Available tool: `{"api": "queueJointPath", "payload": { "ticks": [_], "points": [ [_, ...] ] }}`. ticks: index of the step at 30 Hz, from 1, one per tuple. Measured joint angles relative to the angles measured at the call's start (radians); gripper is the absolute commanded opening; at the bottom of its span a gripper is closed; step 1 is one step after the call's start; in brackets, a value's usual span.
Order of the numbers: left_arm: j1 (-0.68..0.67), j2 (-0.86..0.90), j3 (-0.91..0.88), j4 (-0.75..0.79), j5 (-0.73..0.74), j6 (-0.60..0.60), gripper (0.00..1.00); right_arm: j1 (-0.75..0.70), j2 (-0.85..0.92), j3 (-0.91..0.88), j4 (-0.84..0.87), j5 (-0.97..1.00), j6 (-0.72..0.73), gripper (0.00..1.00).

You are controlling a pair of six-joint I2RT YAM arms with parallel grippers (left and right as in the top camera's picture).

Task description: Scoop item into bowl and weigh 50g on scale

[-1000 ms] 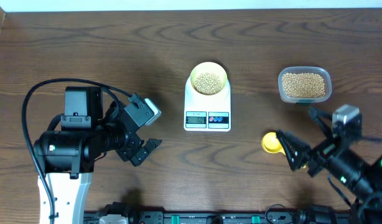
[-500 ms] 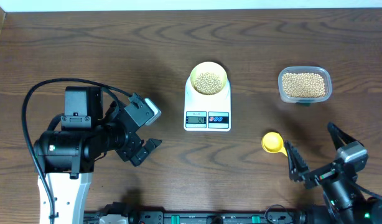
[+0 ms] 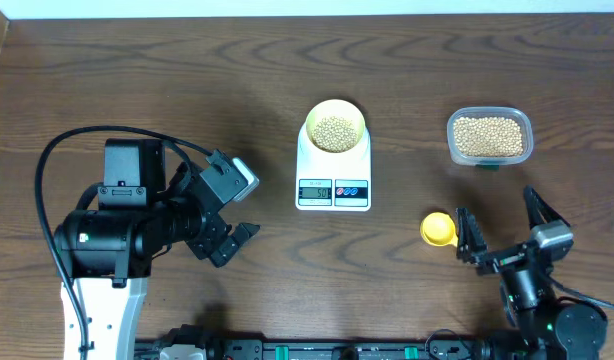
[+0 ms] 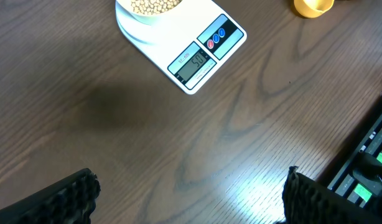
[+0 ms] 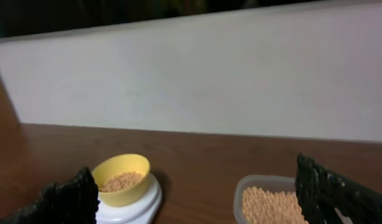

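Since the earlier frames, the right gripper [image 3: 495, 203] has drawn back from the yellow scoop [image 3: 438, 229] and turned towards the far side of the table [image 3: 137, 80]. Its jaws stand wide apart and hold nothing. The left gripper [image 4: 191, 180] has not moved.

We find the beans [image 3: 335, 131] heaped in the pale-yellow bowl [image 3: 309, 118]. The bowl sits on the round platform of the scale [image 3: 333, 168], ahead of the right gripper and off to its left. Seen from the left gripper, the scale lies ahead and to the right, well apart from it. In the left wrist view the display [image 4: 192, 63] reads about 50 – we cannot make out any finer digits.

The scoop lies loose on the table, just beside the left finger of the right gripper and not touching it. The clear tub [image 3: 451, 135] holds more beans and stands ahead of that gripper, well apart from it.

The left gripper's jaws are also spread wide – both fingertips show at the bottom corners of its wrist view, with bare table between them.
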Motion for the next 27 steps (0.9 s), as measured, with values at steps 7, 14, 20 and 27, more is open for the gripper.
{"api": "queueJointPath", "payload": {
  "ticks": [7,14,20,27],
  "points": [
    [0.0,0.0,0.0,0.0,0.0,0.0,0.96,0.002,0.0,-0.09,0.098,0.067,0.017,0.99],
    [0.0,0.0,0.0,0.0,0.0,0.0,0.96,0.002,0.0,-0.202,0.232,0.106,0.02,0.99],
    [0.0,0.0,0.0,0.0,0.0,0.0,0.96,0.002,0.0,-0.228,0.245,0.126,0.022,0.99],
    [0.0,0.0,0.0,0.0,0.0,0.0,0.97,0.002,-0.001,-0.229,0.13,0.158,0.022,0.99]
  ]
}}
